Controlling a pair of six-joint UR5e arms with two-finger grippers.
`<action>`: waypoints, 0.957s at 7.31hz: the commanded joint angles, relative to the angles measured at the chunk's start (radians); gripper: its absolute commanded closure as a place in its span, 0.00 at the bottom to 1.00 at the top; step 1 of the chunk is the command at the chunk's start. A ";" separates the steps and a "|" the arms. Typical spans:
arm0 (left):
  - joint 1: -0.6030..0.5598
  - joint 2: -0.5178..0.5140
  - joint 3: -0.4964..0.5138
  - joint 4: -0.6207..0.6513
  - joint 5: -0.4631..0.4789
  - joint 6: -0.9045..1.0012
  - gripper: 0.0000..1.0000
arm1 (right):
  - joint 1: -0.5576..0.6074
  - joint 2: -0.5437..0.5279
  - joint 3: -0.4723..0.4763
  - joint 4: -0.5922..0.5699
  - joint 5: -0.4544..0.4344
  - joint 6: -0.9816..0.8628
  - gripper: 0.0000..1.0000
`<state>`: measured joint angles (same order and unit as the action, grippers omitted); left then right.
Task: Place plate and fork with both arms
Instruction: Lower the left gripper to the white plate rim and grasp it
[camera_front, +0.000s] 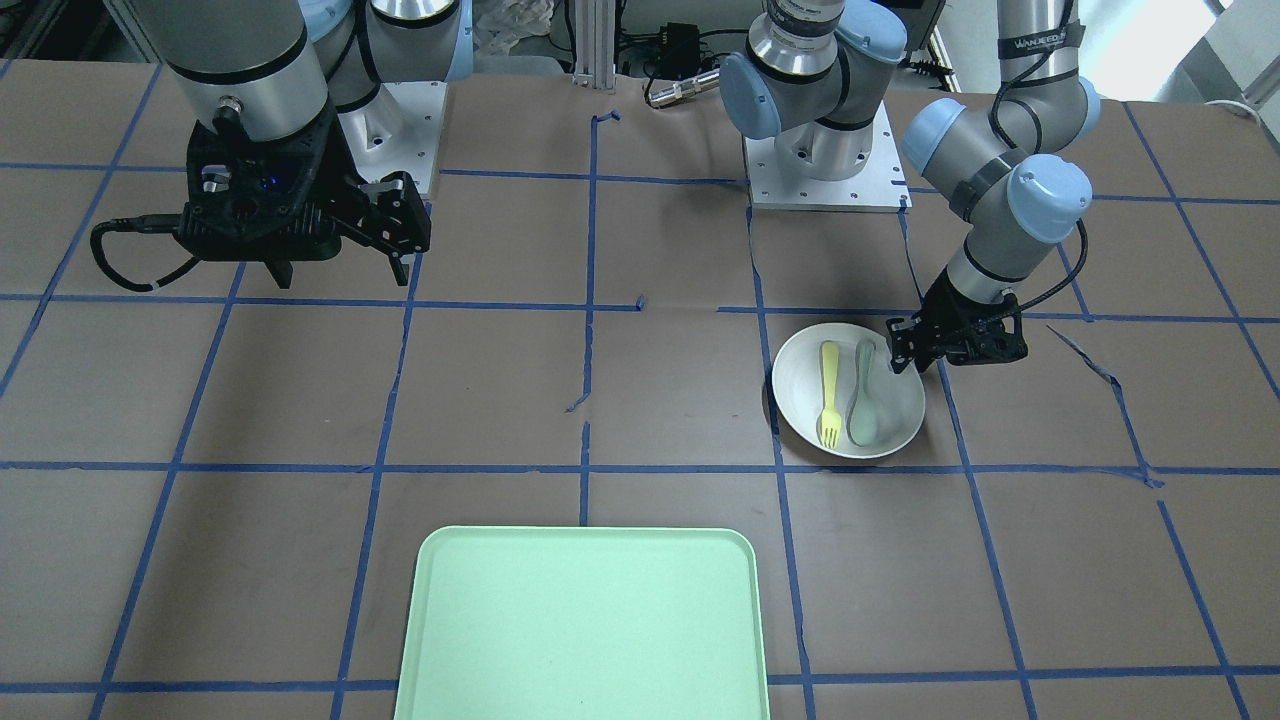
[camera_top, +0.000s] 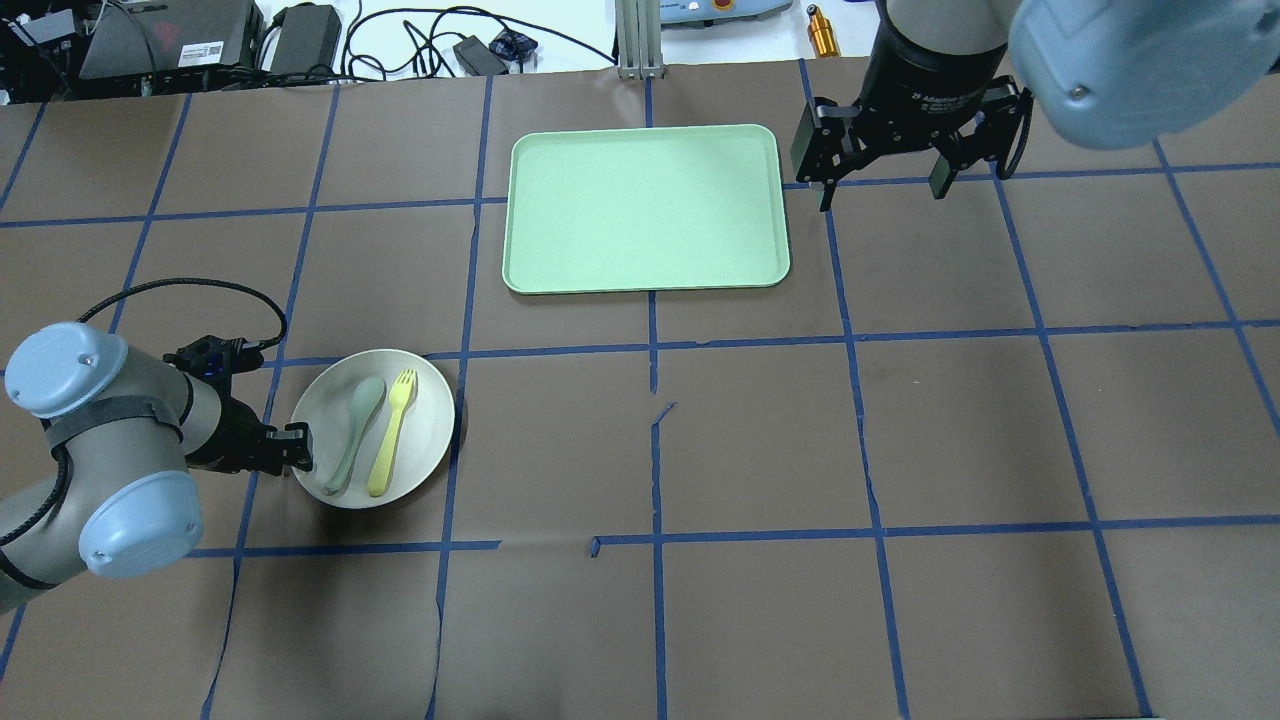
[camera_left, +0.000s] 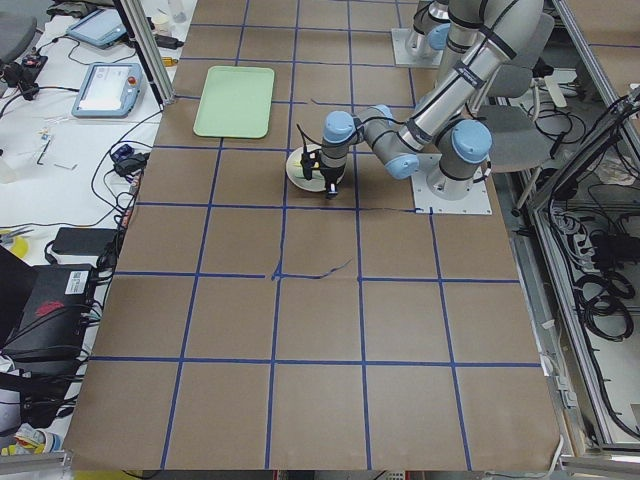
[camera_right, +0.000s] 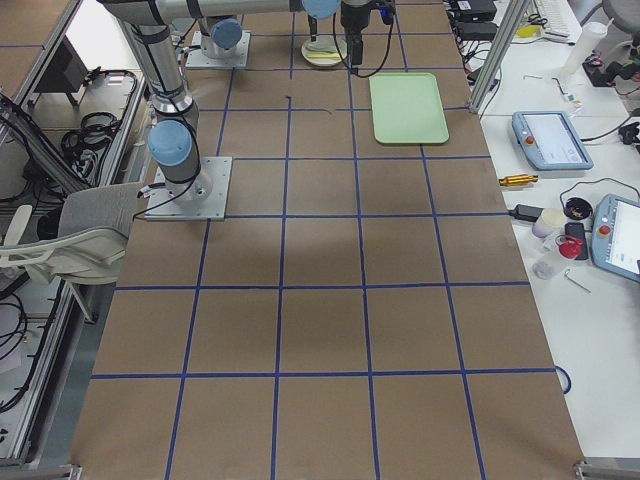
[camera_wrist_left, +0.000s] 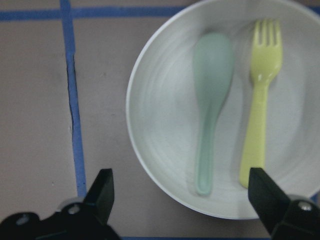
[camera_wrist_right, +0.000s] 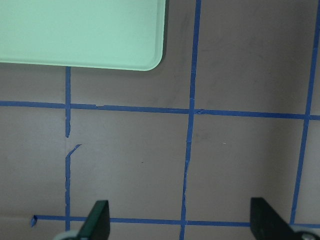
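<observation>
The white plate (camera_top: 425, 425) sits on the table on my left side, also seen in the front view (camera_front: 800, 400) and the left wrist view (camera_wrist_left: 160, 125). The pale-yellow fork (camera_top: 390, 435) (camera_front: 829, 385) (camera_wrist_left: 257, 130) lies in it beside a grey-green spoon (camera_top: 355, 430) (camera_wrist_left: 210, 115). My left gripper (camera_top: 292, 452) (camera_front: 905, 355) (camera_wrist_left: 182, 200) is open and empty, low at the plate's rim on my side, beside the spoon's handle. My right gripper (camera_top: 880, 185) (camera_front: 340, 262) (camera_wrist_right: 181, 220) is open and empty, high above the table to the right of the tray.
The mint-green tray (camera_top: 645, 205) (camera_front: 585, 620) (camera_wrist_right: 80, 30) lies at the far middle of the table and holds nothing. Blue tape lines grid the brown table. Cables and devices lie beyond the far edge.
</observation>
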<state>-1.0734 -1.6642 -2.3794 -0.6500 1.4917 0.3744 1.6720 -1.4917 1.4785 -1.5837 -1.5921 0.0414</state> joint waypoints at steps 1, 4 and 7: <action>-0.003 -0.006 0.009 0.006 -0.027 -0.005 1.00 | 0.000 -0.002 0.006 0.001 0.001 0.000 0.00; -0.011 -0.006 0.043 -0.016 -0.100 -0.014 1.00 | 0.000 -0.002 0.006 0.002 0.001 0.000 0.00; -0.022 -0.011 0.118 -0.077 -0.291 -0.321 1.00 | 0.000 -0.005 0.006 0.002 0.001 0.000 0.00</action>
<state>-1.0885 -1.6694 -2.2955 -0.7079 1.2890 0.1864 1.6720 -1.4959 1.4839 -1.5819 -1.5911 0.0414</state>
